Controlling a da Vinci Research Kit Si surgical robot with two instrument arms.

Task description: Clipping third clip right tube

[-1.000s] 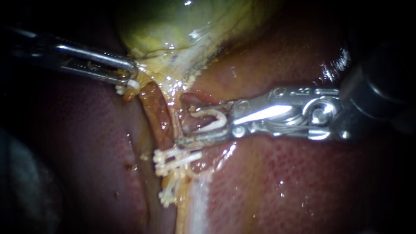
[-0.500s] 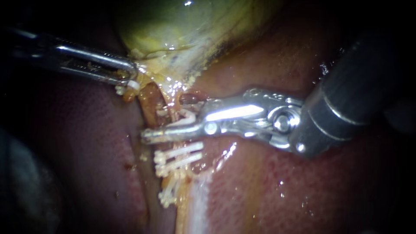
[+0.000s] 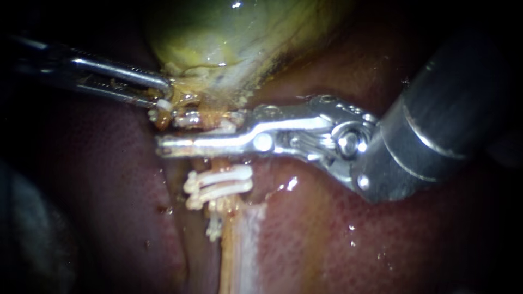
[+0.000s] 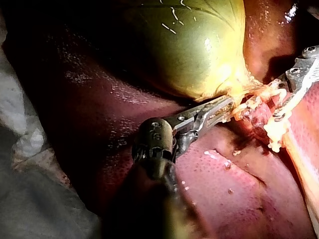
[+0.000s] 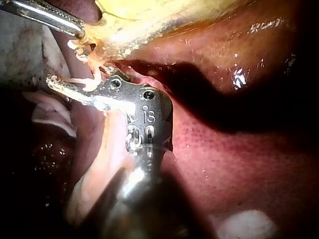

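My right instrument reaches in from the right, its open jaws straddling the tube just under the gallbladder. A white clip sits between the jaws; the right wrist view shows the same clip curved around the tissue. Two closed white clips lie across the tube just below the jaws, and another clip lower down. My left instrument comes from the left, shut on the gallbladder's neck; the left wrist view shows this grip.
Dark red liver surrounds the tube on both sides. The right instrument's thick shaft fills the upper right. Pale cloth lies beside the liver in the left wrist view.
My right instrument slid leftward across the tube, its jaws now past it and nearer the gallbladder's neck. The clipped tube shifted upward with it. The left instrument held still.
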